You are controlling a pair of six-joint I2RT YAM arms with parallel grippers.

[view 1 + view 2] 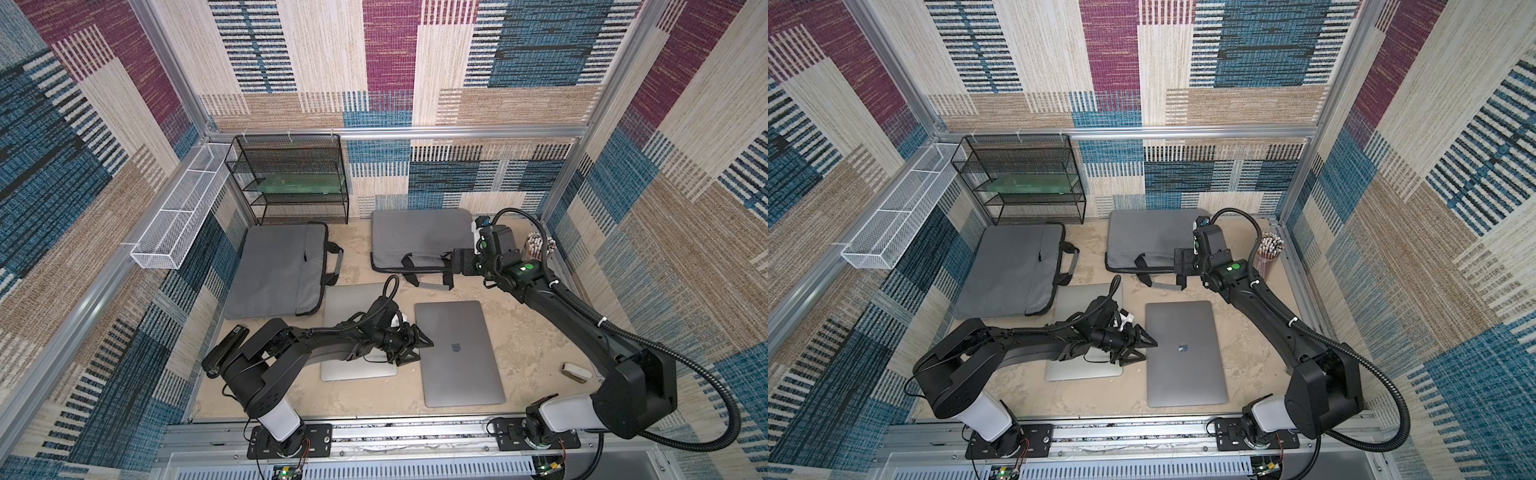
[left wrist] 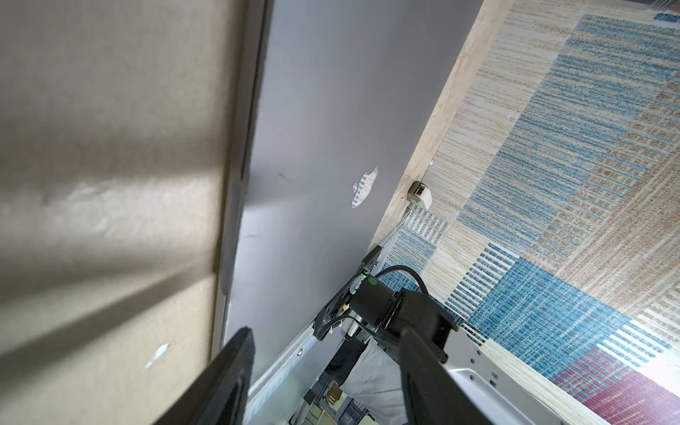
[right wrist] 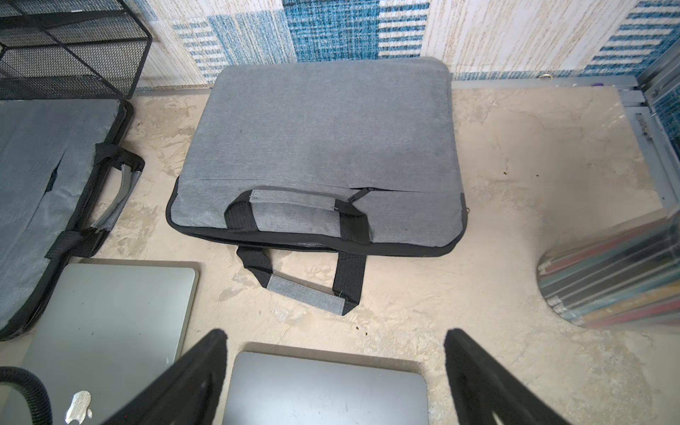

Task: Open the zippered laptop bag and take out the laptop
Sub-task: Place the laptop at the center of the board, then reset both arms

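Two grey zippered laptop bags lie at the back in both top views: one on the left (image 1: 278,270) and one at the back right (image 1: 419,239) (image 3: 323,128), its handles toward me. A dark grey laptop (image 1: 457,353) (image 2: 312,147) (image 3: 323,390) lies flat on the table in front. A silver laptop (image 1: 353,299) (image 3: 110,312) lies beside it, partly under my left arm. My left gripper (image 1: 419,349) (image 2: 325,349) is open at the dark laptop's left edge, holding nothing. My right gripper (image 1: 451,266) (image 3: 335,338) hangs open above the table, just in front of the back-right bag's handles.
A black mesh shelf rack (image 1: 291,178) stands at the back left. A white wire basket (image 1: 178,216) hangs on the left wall. A cup of pencils (image 1: 538,247) stands at the back right. A small white object (image 1: 575,371) lies by the right arm.
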